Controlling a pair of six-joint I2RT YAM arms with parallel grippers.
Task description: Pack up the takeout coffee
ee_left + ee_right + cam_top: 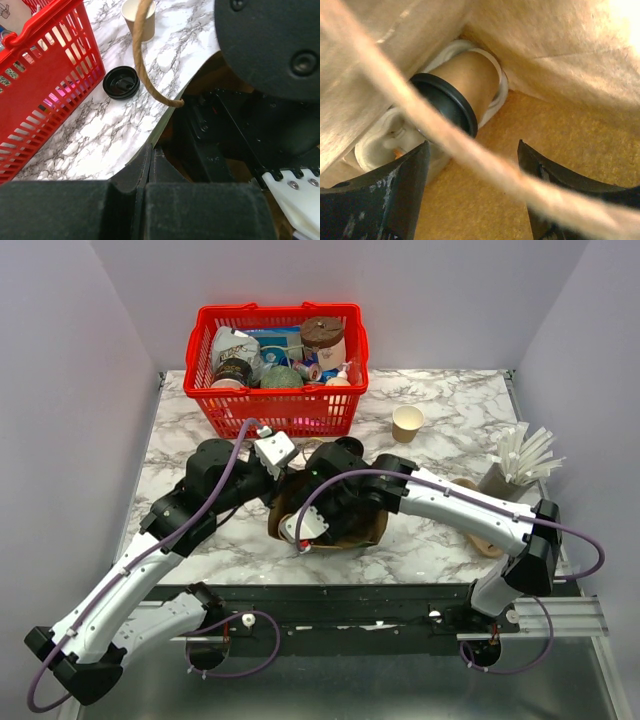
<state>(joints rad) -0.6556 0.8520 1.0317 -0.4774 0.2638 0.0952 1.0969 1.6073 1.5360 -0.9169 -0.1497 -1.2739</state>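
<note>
Tan takeout coffee point(407, 423) stands upright, mouth up, on the marble table point(450, 400). It is outside the paper bag point(372, 530), beyond the right pincer point(472, 165) and off to its right. That pincer sits inside the bag, fingers apart, while the left pincer point(148, 170) looks clamped on the bag's rim. By my judgement the right arm is nearer.

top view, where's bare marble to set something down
Bare marble: between the kraft cup and the straw holder, and along the front edge beside the paper bag. Crowded: around that bag and inside the red basket.
</note>
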